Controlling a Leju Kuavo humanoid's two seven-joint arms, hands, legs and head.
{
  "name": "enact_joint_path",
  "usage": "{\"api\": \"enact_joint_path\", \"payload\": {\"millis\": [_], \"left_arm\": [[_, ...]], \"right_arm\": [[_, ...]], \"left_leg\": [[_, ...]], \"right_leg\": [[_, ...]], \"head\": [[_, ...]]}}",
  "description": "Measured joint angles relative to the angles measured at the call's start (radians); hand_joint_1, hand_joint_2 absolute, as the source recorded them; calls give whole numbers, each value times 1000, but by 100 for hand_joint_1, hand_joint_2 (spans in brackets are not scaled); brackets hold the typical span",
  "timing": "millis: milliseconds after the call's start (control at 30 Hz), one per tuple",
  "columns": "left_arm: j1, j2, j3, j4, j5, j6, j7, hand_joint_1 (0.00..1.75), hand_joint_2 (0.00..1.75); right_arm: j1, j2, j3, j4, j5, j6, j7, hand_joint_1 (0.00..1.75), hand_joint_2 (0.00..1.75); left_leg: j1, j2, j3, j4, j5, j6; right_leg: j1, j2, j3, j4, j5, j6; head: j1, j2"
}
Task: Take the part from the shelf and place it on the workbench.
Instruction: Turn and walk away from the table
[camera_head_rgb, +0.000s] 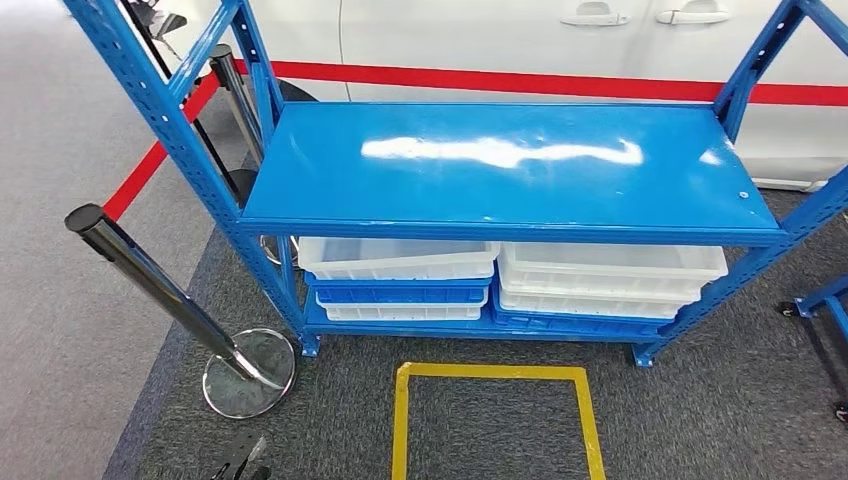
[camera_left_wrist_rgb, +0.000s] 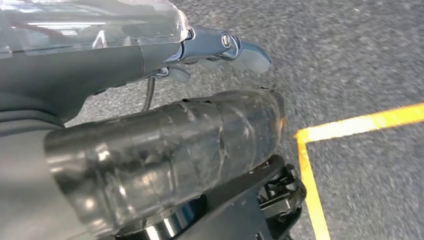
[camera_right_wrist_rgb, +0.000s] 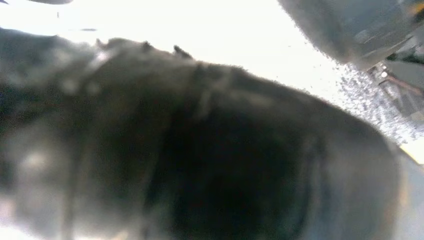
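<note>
Head view, looking forward and down at a blue shelf (camera_head_rgb: 510, 170) standing on dark carpet. Its upper deck carries only glare; no part can be made out on it. On the lower level lie stacked white trays (camera_head_rgb: 398, 258) and (camera_head_rgb: 610, 270) with blue trays (camera_head_rgb: 400, 293) between them; whether any holds the part cannot be told, so the part's place is unknown here. No counter appears.

Step in hand, as judged: the approach, before any reach. The next move calls for finding the part, probably by lowering the view toward the trays, then bringing one arm forward.

The left hand (camera_left_wrist_rgb: 165, 145), in the left wrist view, hangs over carpet beside a yellow floor marking (camera_left_wrist_rgb: 310, 165); it carries nothing, and its fingers are spread open. The right hand (camera_right_wrist_rgb: 200, 150) is a dark blur in its wrist view; its state cannot be told.

Edges and room: the yellow floor square (camera_head_rgb: 495, 372) lies at 6 o'clock from the shelf, with open carpet between. A chrome barrier post (camera_head_rgb: 160, 290) leans at 8 o'clock, close to the shelf's near left leg. Blue uprights flank the deck at 9 and 3 o'clock. A white car (camera_head_rgb: 520, 40) stands behind at 12 o'clock.
</note>
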Motion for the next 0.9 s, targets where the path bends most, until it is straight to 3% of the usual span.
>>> {"api": "enact_joint_path", "payload": {"millis": [100,167,233,267,333,400,433,467,500,533,567,633,700,800,833,900], "left_arm": [[0,1,0,0,0,0,0,0,0],[-1,1,0,0,0,0,0,0,0],[2,1,0,0,0,0,0,0,0],[4,1,0,0,0,0,0,0,0],[3,1,-1,0,0,0,0,0,0],[-1,0,-1,0,0,0,0,0,0],[-2,0,-1,0,4,4,-3,0,0],[0,-3,-1,-1,18,19,-17,0,0],[6,-8,5,-7,44,49,-55,0,0],[15,-15,23,-13,75,86,-117,0,0],[25,-26,55,-18,100,119,-187,0,0],[27,-52,163,9,93,164,-270,0,0],[6,-75,270,89,35,212,-234,0,0],[-9,-90,367,204,-13,274,-174,0,0],[-12,-93,388,232,-17,280,-170,0,0],[-24,-101,420,274,-21,282,-166,0,0]], "right_arm": [[-1,0,0,0,0,0,0,0,0],[-1,0,0,0,0,0,0,0,0],[-4,0,0,0,0,0,0,0,0],[-5,0,0,-1,0,0,0,0,0],[-6,0,0,-1,0,0,0,0,0],[-3,-1,0,-1,0,0,0,0,0],[-2,-1,1,-1,-3,-4,-3,0,0],[0,0,0,-3,-17,-16,-18,0,0],[4,-3,-7,-10,-55,-37,-53,0,0],[5,-11,-22,-20,-112,-52,-106,0,0],[3,-24,-47,-30,-176,-57,-160,0,0],[-6,-62,-114,-41,-260,-27,-194,0,0],[-11,-88,-163,-33,-271,-3,-120,0,0],[5,-101,-201,-15,-272,-6,-32,0,0],[15,-102,-208,-12,-273,-10,-24,0,0],[30,-102,-213,-6,-274,-16,-18,0,0]], "left_leg": [[1,34,93,-181,90,-1],[-6,50,126,-248,106,8],[-10,34,126,-252,106,21],[-9,25,127,-256,108,27],[-6,10,132,-266,114,44],[-7,-4,133,-268,115,55],[-9,-12,132,-267,114,58],[-11,-20,133,-266,113,60],[-13,-30,133,-264,112,61],[-16,-38,134,-261,110,62],[-18,-45,135,-257,107,61],[-23,-53,135,-251,102,57],[-23,-59,136,-249,100,49],[-20,-60,133,-242,90,33],[-20,-48,122,-218,73,27],[-16,-19,72,-113,16,15]], "right_leg": [[-2,-31,10,4,-11,14],[2,-46,16,5,-17,27],[3,-60,22,1,-17,40],[1,-55,26,2,-21,46],[-4,-12,10,46,-56,53],[-3,33,-51,167,-121,52],[-2,41,-86,233,-146,52],[0,43,-110,276,-153,50],[1,44,-118,282,-140,48],[2,45,-108,249,-107,45],[3,48,-82,186,-65,40],[6,62,-30,65,-14,30],[12,68,-9,20,-10,25],[9,53,1,4,-3,13],[5,47,4,-3,0,8],[4,35,7,-9,2,1]], "head": [[0,0],[1,0],[2,0],[2,0],[2,0],[2,0],[2,0],[2,0],[2,0],[2,0],[2,0],[3,0],[3,0],[1,0],[0,0],[-3,0]]}}
